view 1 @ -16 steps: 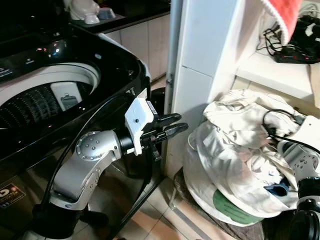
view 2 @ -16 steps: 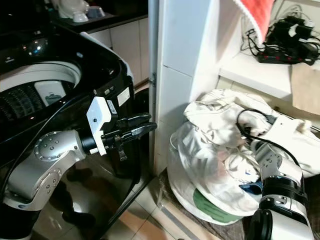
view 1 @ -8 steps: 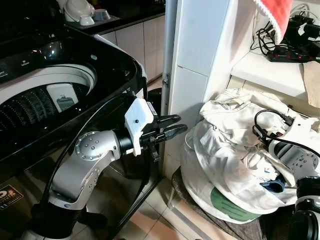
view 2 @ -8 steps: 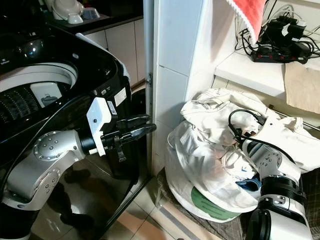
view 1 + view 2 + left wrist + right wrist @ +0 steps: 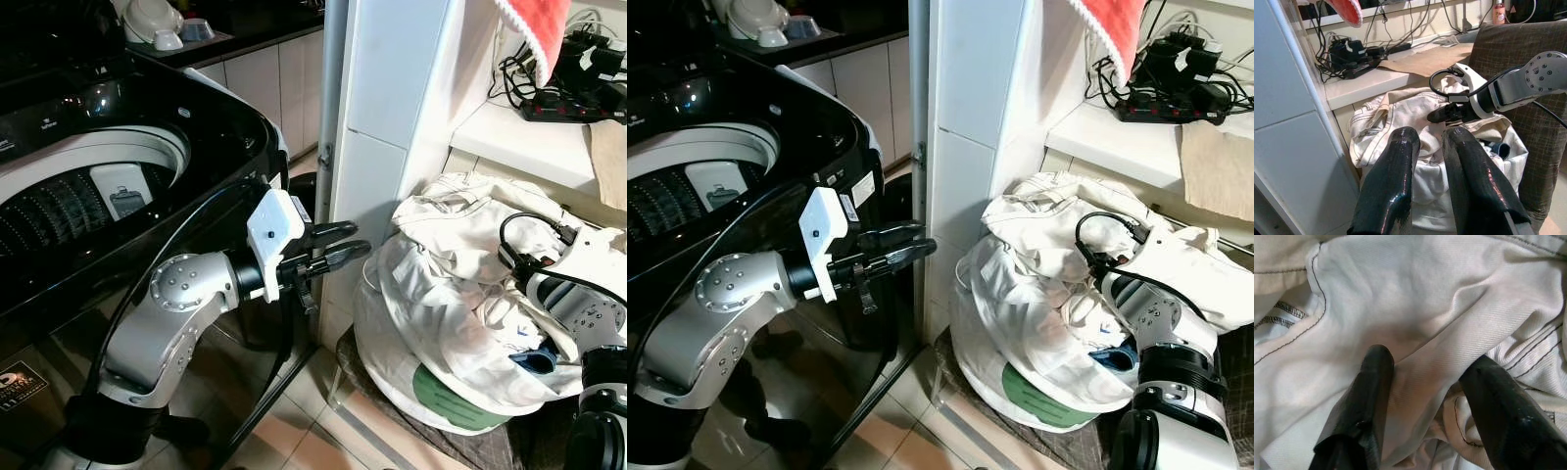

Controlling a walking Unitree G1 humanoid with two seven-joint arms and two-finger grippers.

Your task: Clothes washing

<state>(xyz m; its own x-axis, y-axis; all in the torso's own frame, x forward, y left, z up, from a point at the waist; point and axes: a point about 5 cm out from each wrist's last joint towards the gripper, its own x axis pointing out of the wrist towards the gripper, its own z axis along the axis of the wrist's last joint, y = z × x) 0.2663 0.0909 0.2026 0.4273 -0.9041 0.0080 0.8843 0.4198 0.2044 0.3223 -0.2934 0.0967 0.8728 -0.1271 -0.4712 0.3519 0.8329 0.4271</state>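
A heap of white clothes (image 5: pixel 451 294) lies in a white sack with a green patch (image 5: pixel 449 397) on a brown chair at the right. My right gripper (image 5: pixel 1425 382) is pushed into the heap. Its fingers (image 5: pixel 1369 396) stand open, astride a fold of white cloth. From the left wrist view it shows as a dark tip (image 5: pixel 1445 113) on the pile. The black top-loading washing machine (image 5: pixel 196 117) stands at the left with its drum (image 5: pixel 78 196) open. My left gripper (image 5: pixel 345 243) hovers between the machine and the heap, slightly open and holding nothing.
A white pillar (image 5: pixel 392 127) stands between machine and clothes. Above the heap, a shelf (image 5: pixel 529 137) carries a power strip with tangled cables (image 5: pixel 568 93), and a red cloth (image 5: pixel 537 29) hangs there. A blue item (image 5: pixel 537 360) sits near my right wrist. A brown chair back (image 5: pixel 1528 63) is behind the pile.
The camera has shifted a little since a second ago. My right arm has sunk slightly deeper in the white clothes. The left arm has barely moved.
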